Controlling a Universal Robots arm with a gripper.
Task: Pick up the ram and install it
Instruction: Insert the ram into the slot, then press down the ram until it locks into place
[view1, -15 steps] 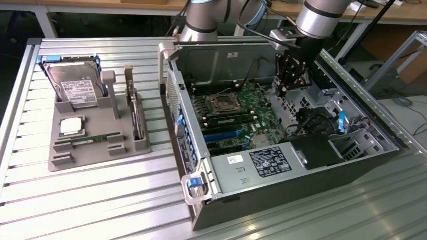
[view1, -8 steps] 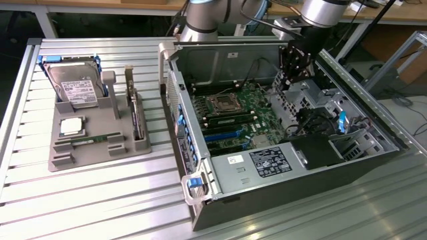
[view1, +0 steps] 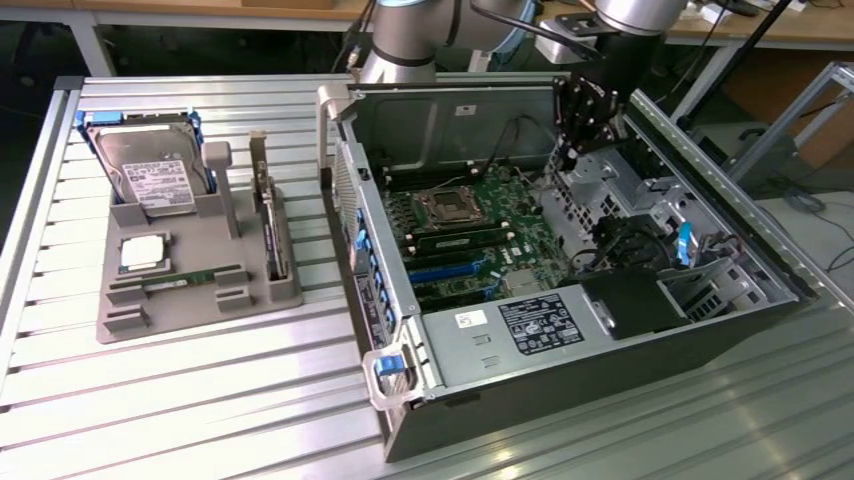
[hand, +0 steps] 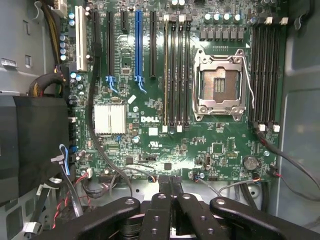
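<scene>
The ram (view1: 180, 282) is a thin green stick lying in a groove at the front of the grey holder block (view1: 200, 300), on the exterior view's left. My gripper (view1: 574, 150) hangs over the open computer case, far to the right of the stick and apart from it. In the wrist view its black fingers (hand: 161, 205) are pressed together with nothing between them, so my gripper (hand: 171, 182) is shut and holds nothing. Below it lies the green motherboard (hand: 150, 135) with long black memory slots (hand: 176, 75) beside the open silver processor socket (hand: 220, 82).
The holder block also carries a silver hard drive (view1: 154, 175), a square processor chip (view1: 143, 252) and an upright card (view1: 274, 235). The case walls (view1: 350, 200) rise around the board. Loose cables (hand: 65, 165) and a black power unit (view1: 634, 300) crowd one end.
</scene>
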